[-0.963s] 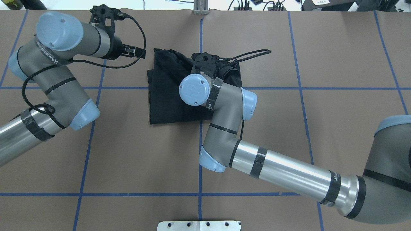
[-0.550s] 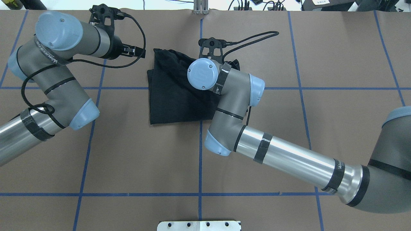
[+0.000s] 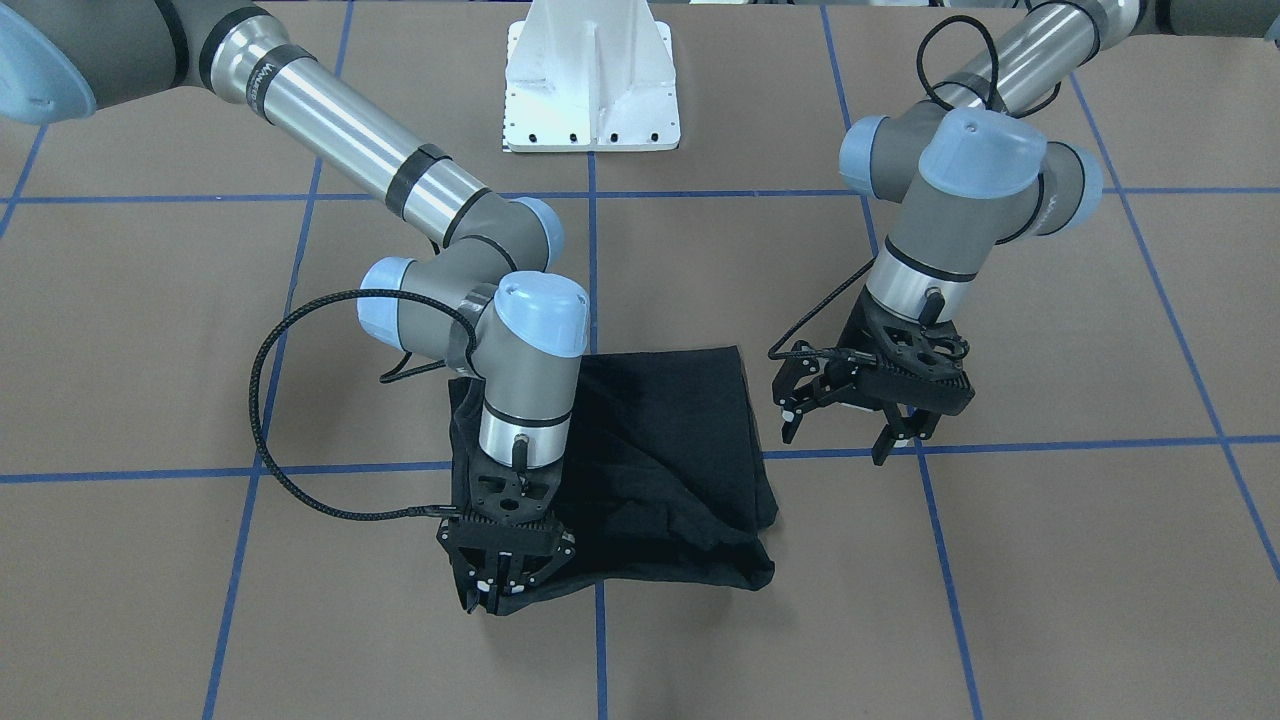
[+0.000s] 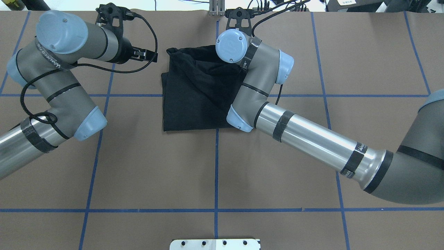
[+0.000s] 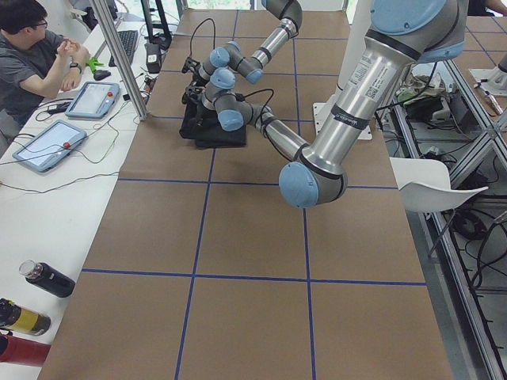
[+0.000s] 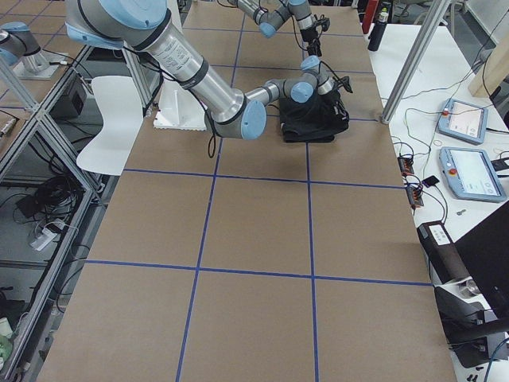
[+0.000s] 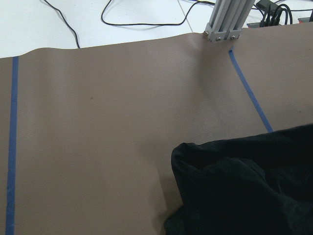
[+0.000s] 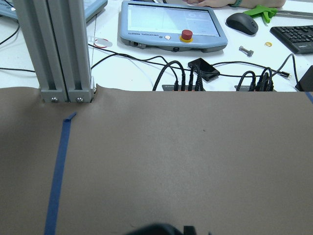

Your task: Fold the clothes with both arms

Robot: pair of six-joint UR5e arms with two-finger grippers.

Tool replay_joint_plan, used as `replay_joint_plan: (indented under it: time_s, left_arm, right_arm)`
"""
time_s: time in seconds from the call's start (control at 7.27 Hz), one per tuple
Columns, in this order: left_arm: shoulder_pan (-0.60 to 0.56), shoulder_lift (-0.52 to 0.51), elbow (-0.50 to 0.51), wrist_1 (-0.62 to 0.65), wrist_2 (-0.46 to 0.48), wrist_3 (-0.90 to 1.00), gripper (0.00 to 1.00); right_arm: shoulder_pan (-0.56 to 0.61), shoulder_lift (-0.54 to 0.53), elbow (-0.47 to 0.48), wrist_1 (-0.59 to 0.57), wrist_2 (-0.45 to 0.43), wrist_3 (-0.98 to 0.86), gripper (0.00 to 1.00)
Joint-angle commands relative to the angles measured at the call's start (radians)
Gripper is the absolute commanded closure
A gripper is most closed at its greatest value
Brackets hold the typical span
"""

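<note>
Overhead view, left to right. The grey-metal tubular left arm (image 4: 52, 86) holds its black two-finger left gripper (image 4: 147, 55) just beside the shirt, fingers spread and holding nothing. At centre, a black cotton T-shirt (image 4: 194, 97) lies folded and rumpled near the far edge of the brown table with a blue tape grid (image 4: 138, 166). The grey-metal right arm (image 4: 312, 139) reaches over the shirt, and its right gripper (image 3: 495, 590) is pinched on the far right corner.

The T-shirt (image 3: 660, 450) is soft, matt black cloth, creased. The table (image 3: 1000, 580) wears a dull brown paper-like sheet crossed by smooth blue tape (image 3: 1000, 441). The right arm (image 3: 340, 130) and left arm (image 3: 1030, 50) show bright, polished metal tubes, matt grey joints and satiny pale-blue plastic caps. The right end effector (image 3: 498, 590) and left end effector (image 4: 152, 56) look like matt black plastic, and their cables (image 3: 262, 400) are braided.
</note>
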Motion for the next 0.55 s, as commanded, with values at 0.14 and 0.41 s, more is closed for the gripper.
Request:
replay_joint_plan:
  time_s: [0.14, 0.41]
  left_arm:
    - [-0.002, 0.002, -0.014, 0.005, -0.009, 0.0, 0.0]
    - [-0.046, 0.032, -0.04, 0.012, -0.076, 0.044, 0.0]
  right_arm:
    - [0.075, 0.033, 0.0, 0.01, 0.2, -0.021, 0.0]
    - [0.144, -0.008, 0.142, -0.141, 0.408, -0.064, 0.0]
